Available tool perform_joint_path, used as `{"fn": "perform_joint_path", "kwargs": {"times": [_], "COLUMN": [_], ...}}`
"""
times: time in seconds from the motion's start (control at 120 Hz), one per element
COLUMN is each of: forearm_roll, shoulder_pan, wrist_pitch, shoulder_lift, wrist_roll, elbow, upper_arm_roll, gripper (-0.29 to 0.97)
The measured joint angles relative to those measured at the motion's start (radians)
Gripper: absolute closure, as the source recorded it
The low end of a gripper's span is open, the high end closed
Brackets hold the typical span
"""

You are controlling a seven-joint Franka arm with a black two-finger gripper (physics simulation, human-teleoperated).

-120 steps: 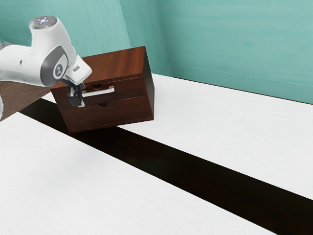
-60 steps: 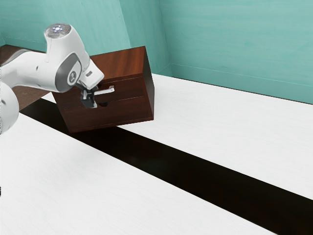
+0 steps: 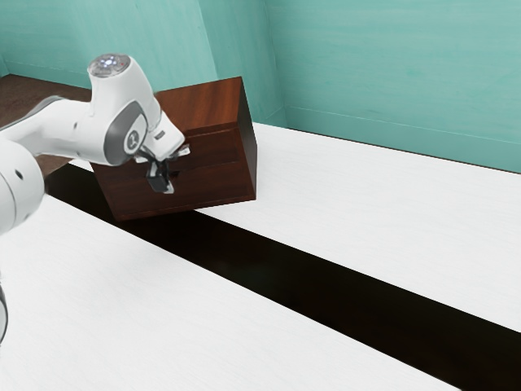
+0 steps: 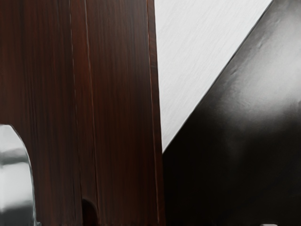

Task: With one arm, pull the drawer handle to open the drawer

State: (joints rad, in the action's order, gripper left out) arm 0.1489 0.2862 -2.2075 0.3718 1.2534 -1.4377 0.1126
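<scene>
A dark wooden cabinet (image 3: 216,110) with two drawers stands on the table at the back left of the exterior view. Its upper drawer carries a silver bar handle (image 3: 183,151), of which I see the right end; the arm hides the remainder. Both drawer fronts sit flush with the cabinet. My black gripper (image 3: 163,175) hangs against the drawer fronts, just below and to the left of that handle end. In the wrist view the wooden front (image 4: 113,94) is very close, and a piece of the silver handle (image 4: 14,179) shows beside the hand.
The white table (image 3: 366,195) is crossed by a broad black strip (image 3: 326,293) that runs under the cabinet. Teal walls (image 3: 391,57) stand behind. The wrist view shows the white table (image 4: 197,56) and black strip (image 4: 244,155) past the cabinet's edge.
My hand has slid along the drawer front toward the exterior view's right, from the handle's left end to near its right end. The cabinet and drawers have not moved.
</scene>
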Motion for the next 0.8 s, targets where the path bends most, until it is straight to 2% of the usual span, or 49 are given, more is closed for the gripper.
{"fn": "perform_joint_path", "kwargs": {"times": [0.117,0.275,0.433,0.567,0.8], "forearm_roll": [0.002,-0.004,-0.008,-0.006,-0.004], "shoulder_pan": [0.001,0.001,0.000,0.001,0.001], "wrist_pitch": [0.000,0.001,-0.002,-0.009,-0.034], "shoulder_lift": [-0.055,-0.140,-0.200,-0.271,-0.365], "wrist_roll": [0.001,0.001,0.000,-0.001,-0.005], "elbow": [-0.050,-0.138,-0.220,-0.298,-0.427], "upper_arm_roll": [0.001,0.004,0.004,-0.003,-0.023], "gripper": [0.42,0.27,0.17,0.21,0.14]}}
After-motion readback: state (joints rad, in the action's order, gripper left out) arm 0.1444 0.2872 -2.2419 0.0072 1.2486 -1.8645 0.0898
